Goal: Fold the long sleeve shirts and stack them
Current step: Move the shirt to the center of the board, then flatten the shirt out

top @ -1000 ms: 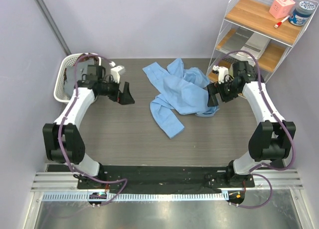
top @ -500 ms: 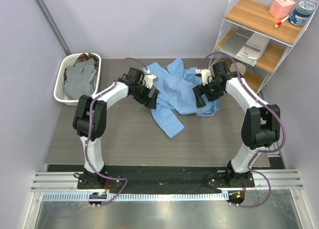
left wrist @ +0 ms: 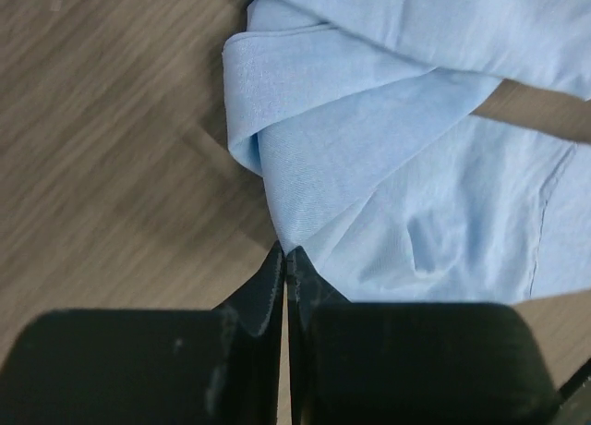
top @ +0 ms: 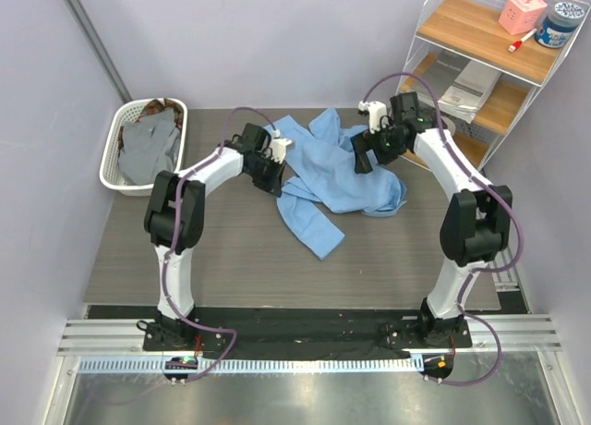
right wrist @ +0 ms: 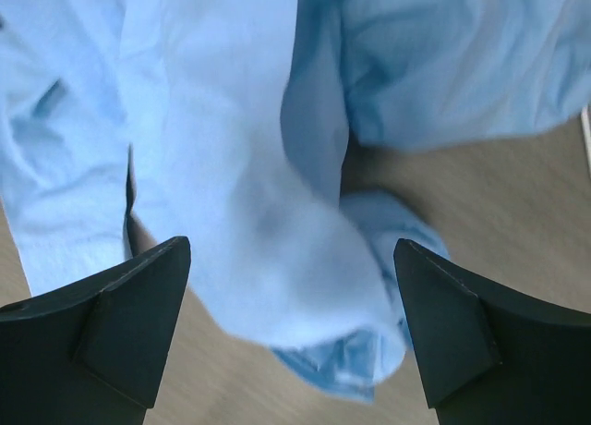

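One of the long sleeve shirts, light blue, lies crumpled in the middle of the table. At its left edge, my left gripper is shut. In the left wrist view the closed tips pinch a folded edge of the light blue shirt. My right gripper hangs over the shirt's far right part. It is open, and in the right wrist view a blurred bunch of the blue cloth sits below the gap between its fingers. Grey and brown shirts lie in a basket.
A white basket stands at the table's back left corner. On the right a wire shelf unit holds papers, a pink item and a jar. Dark wood tabletop shows in front of the shirt.
Both arms swung in from the sides to the blue shirt. The left gripper went from open to shut at the shirt's left edge. The right gripper stayed open and moved farther back.
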Tool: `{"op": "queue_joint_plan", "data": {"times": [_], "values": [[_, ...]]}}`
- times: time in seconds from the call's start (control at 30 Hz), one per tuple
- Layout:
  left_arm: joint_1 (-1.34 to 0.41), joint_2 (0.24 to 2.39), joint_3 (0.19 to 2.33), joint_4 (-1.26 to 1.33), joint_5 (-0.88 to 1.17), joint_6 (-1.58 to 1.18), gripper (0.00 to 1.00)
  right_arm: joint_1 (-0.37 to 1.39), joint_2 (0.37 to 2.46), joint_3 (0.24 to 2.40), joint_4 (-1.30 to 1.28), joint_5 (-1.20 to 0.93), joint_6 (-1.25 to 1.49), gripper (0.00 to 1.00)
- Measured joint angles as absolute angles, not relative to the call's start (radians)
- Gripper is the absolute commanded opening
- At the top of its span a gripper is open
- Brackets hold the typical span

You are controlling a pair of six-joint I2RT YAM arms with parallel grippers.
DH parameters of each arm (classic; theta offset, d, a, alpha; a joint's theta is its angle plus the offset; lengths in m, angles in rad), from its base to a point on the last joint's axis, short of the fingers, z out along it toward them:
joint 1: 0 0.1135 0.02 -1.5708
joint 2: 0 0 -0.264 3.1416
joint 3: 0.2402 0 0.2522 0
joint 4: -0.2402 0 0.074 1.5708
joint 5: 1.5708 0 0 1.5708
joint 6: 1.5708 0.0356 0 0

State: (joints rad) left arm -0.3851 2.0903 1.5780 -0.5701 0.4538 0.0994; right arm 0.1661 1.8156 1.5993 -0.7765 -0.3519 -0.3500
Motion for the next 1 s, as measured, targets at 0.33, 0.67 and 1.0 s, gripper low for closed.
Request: {"op": "queue_joint_plan", "data": {"times": [0.33, 0.67, 1.0], "values": [[-0.261, 1.853, 1.420, -0.672, 0.458, 0.175, 0.00, 0.279, 2.145, 1.959, -0.732, -0.395, -0.295, 0.92], [-0.268, 1.848, 1.398, -0.682, 0.437, 0.177, 0.00, 0.314, 2.207, 1.971, -0.802, -0.543, -0.262, 0.76], [-0.251, 1.858, 1.398, -0.683, 0.439, 0.176, 0.00, 0.315, 2.091, 1.860, -0.863, -0.677, -0.244, 0.01]]}}
